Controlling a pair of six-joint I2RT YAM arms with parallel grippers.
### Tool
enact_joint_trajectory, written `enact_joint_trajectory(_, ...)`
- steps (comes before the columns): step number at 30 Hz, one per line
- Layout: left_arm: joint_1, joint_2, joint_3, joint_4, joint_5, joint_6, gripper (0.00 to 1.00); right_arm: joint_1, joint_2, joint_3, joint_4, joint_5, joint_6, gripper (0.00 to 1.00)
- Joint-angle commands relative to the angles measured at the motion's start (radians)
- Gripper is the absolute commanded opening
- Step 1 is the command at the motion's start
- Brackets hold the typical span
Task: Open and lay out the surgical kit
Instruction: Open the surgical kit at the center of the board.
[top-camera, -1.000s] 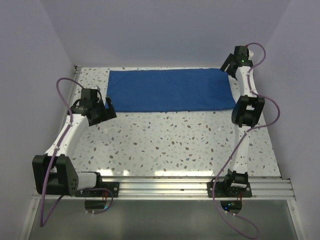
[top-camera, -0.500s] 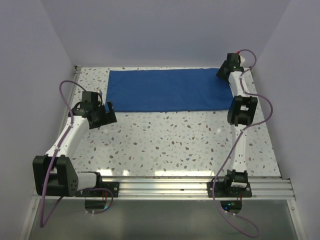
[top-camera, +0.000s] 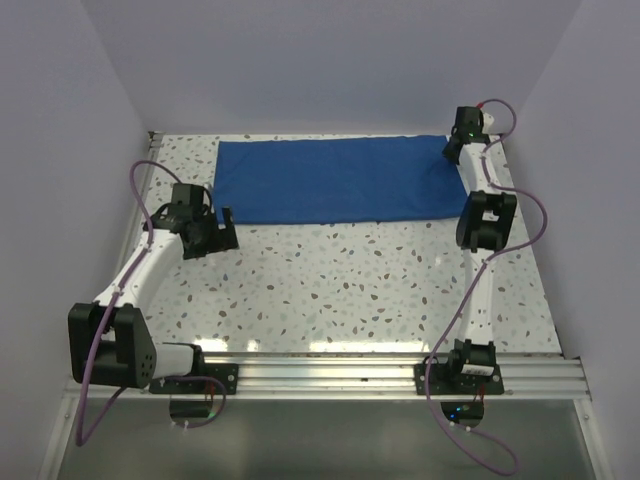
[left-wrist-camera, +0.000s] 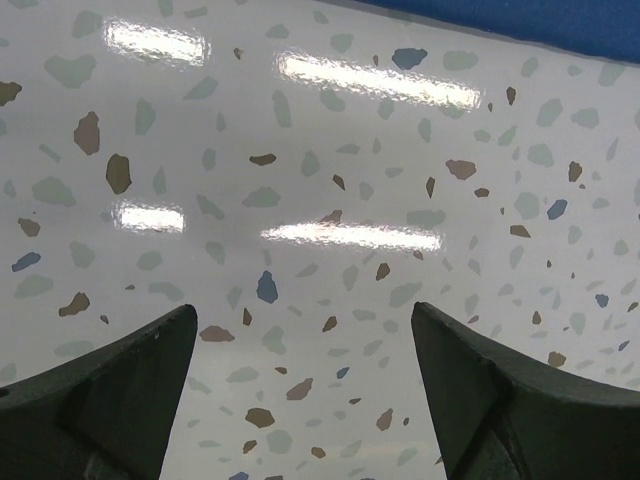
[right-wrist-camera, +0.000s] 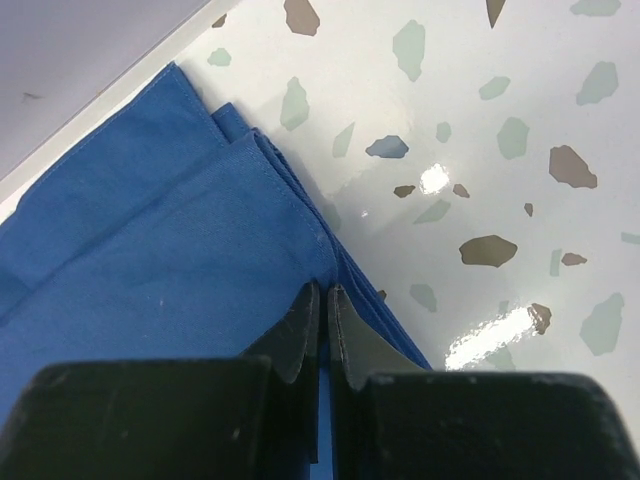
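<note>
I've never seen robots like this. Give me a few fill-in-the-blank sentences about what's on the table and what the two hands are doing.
The folded cloth at the far side of the table is ___ in colour.
The left hand hovers over bare speckled table with its fingers ___.
The right hand has its fingers ___ on the cloth's hemmed edge.
Missing words: blue; open; shut.
</note>
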Motion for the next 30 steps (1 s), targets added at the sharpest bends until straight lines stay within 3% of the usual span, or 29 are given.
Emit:
enact_joint_trajectory(1,-0.007,-0.002,0.046,-0.003,-0.001,0.020,0.92,0.006,-0.111,-0.019,0.029,0.006,-0.012,0.00)
enact_joint_trajectory(8,-0.012,-0.033,0.066,-0.021,-0.026,0.008,0.92,0.041,-0.267,-0.125,0.028,-0.024,-0.043,0.00)
enact_joint_trajectory(18,-0.012,-0.104,0.070,-0.018,-0.099,-0.032,0.94,0.227,-0.485,-0.266,-0.028,-0.072,-0.129,0.00)
enact_joint_trajectory(24,-0.012,-0.151,0.075,0.002,-0.127,-0.111,0.94,0.282,-0.756,-0.617,0.001,-0.119,-0.122,0.00)
enact_joint_trajectory(28,-0.012,-0.190,0.035,0.049,-0.167,-0.181,0.94,0.290,-1.008,-0.914,-0.039,-0.149,-0.087,0.00)
enact_joint_trajectory(30,-0.012,-0.199,0.034,0.051,-0.217,-0.219,0.94,0.292,-1.232,-1.029,-0.066,-0.120,-0.075,0.00)
